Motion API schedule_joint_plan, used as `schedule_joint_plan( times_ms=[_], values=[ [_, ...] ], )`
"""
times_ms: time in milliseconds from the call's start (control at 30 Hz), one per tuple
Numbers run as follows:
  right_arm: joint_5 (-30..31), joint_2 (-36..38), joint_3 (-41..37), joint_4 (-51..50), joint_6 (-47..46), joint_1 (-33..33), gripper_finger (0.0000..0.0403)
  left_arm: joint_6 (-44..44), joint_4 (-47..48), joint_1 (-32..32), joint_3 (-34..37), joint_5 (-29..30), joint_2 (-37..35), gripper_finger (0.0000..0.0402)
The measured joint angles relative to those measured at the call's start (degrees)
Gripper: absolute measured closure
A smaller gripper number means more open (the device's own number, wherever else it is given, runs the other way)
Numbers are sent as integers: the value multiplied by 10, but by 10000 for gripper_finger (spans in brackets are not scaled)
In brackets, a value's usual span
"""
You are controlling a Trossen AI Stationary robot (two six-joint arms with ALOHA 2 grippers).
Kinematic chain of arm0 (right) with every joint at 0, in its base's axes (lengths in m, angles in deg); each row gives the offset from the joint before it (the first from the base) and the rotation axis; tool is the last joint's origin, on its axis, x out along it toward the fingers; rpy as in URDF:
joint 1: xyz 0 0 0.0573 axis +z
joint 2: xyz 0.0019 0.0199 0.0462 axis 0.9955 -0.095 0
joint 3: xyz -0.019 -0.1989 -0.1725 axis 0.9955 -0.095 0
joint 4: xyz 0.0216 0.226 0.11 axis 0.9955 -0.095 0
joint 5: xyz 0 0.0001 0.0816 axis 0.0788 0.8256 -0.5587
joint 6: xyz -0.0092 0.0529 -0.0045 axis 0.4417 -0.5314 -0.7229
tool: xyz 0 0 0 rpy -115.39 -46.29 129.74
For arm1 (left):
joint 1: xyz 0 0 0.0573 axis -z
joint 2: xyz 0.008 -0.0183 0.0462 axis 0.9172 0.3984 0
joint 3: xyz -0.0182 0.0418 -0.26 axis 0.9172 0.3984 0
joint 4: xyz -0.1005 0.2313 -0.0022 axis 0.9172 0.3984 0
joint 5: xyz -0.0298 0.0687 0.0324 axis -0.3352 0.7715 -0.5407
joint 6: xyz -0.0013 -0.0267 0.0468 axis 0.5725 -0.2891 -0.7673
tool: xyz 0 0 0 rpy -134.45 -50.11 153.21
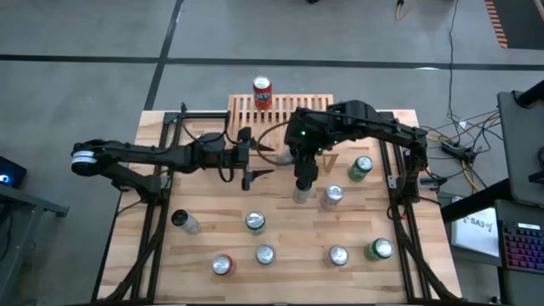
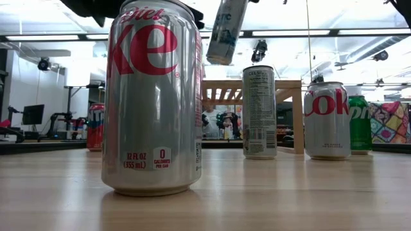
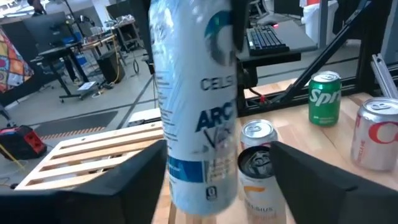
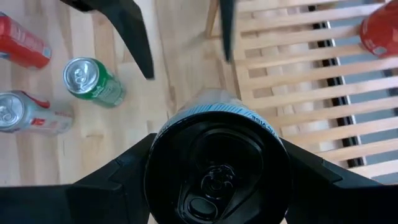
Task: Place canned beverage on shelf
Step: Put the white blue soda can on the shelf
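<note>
A tall pale-blue canned beverage (image 3: pixel 199 112) hangs in the air, with my right gripper (image 1: pixel 304 172) shut on its top end. It is above the table just in front of the shelf (image 1: pixel 280 109), a low light-wood slatted rack at the far edge. A red can (image 1: pixel 262 92) stands on the shelf's far left part. My left gripper (image 1: pixel 265 161) is open and points level at the hanging can from the table's left. In the left wrist view its fingers (image 3: pixel 124 180) stand on either side of the can's lower half, apart from it. My right gripper pinches the can's top end (image 4: pixel 163 140) between its two fingers (image 4: pixel 106 186), one on each side just below the black lid. The fingers come from above, slanting down. The can hangs below them, lifted clear of the table and a little tilted (image 2: pixel 226 32).
Several cans stand on the table: a green one (image 1: pixel 360 167) and a silver one (image 1: pixel 332 195) right of the held can, and more along the near side (image 1: pixel 264 254). A large silver can (image 2: pixel 154 96) stands close to the low camera. Frame rails (image 1: pixel 157 195) run along both sides.
</note>
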Motion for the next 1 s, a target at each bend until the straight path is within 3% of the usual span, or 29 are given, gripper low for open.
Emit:
schedule_joint_plan(
  times_ms=[167,433,633,800,867,1000],
  values=[
    [11,0,0,19,4,13,159,22,-32,0,0,0,32,87],
    [9,0,0,45,16,16,159,52,-69,0,0,2,69,86],
    [9,0,0,61,24,20,159,56,-74,0,0,2,72,103],
    [6,0,0,62,25,22,159,57,-74,0,0,2,70,170],
    [3,0,0,65,25,22,159,59,-74,0,0,2,70,171],
    [-5,0,0,80,23,22,111,67,-75,0,0,0,66,171]
  ],
)
